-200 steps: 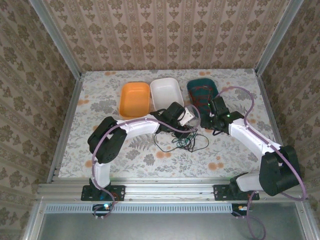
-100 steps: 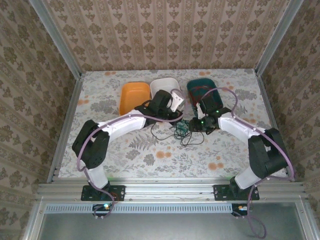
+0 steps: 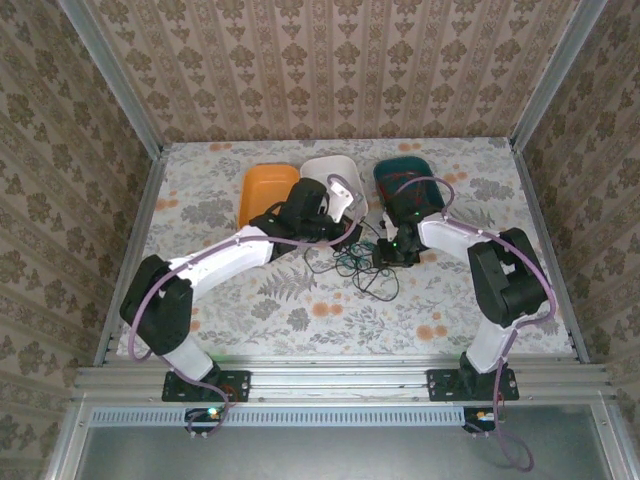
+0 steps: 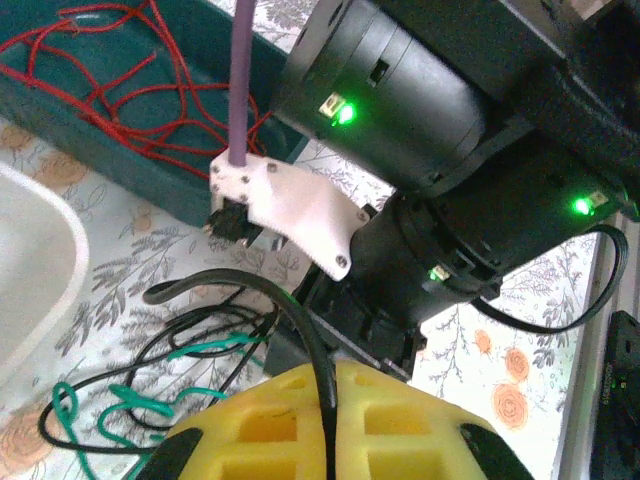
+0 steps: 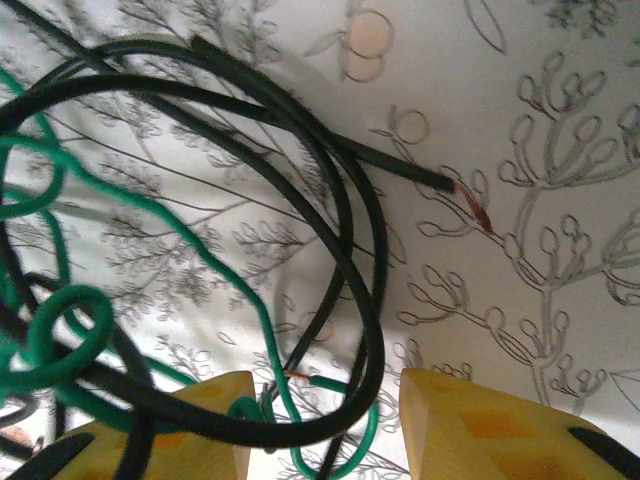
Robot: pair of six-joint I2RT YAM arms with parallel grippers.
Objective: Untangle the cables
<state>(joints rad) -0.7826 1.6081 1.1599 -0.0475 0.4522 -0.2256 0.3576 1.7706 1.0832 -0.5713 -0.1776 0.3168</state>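
Note:
The cables [image 3: 355, 265] lie as a black and green tangle on the table between both arms. My left gripper [image 4: 335, 405] is shut on a black cable [image 4: 300, 320], which arches up from the tangle into its yellow fingers [image 4: 260, 430]. In the top view the left gripper [image 3: 352, 232] sits just beyond the tangle. My right gripper [image 5: 320, 425] is open, low over the table, with loops of black cable [image 5: 370, 260] and green cable [image 5: 200, 240] lying between its fingers [image 5: 480, 430]. In the top view the right gripper [image 3: 378, 260] is at the tangle's right side. Red cables [image 4: 110, 90] lie in a teal bin [image 3: 400, 170].
An orange bin [image 3: 265, 195] and a white bin [image 3: 322, 172] stand beside the teal one at the back. The right arm's black wrist [image 4: 450, 200] is close in front of the left gripper. Metal frame rails [image 3: 140, 250] border the table.
The left arm has reached farther back and its gripper has closed on the black cable. The right arm has swung left onto the tangle, which still lies in the middle of the table.

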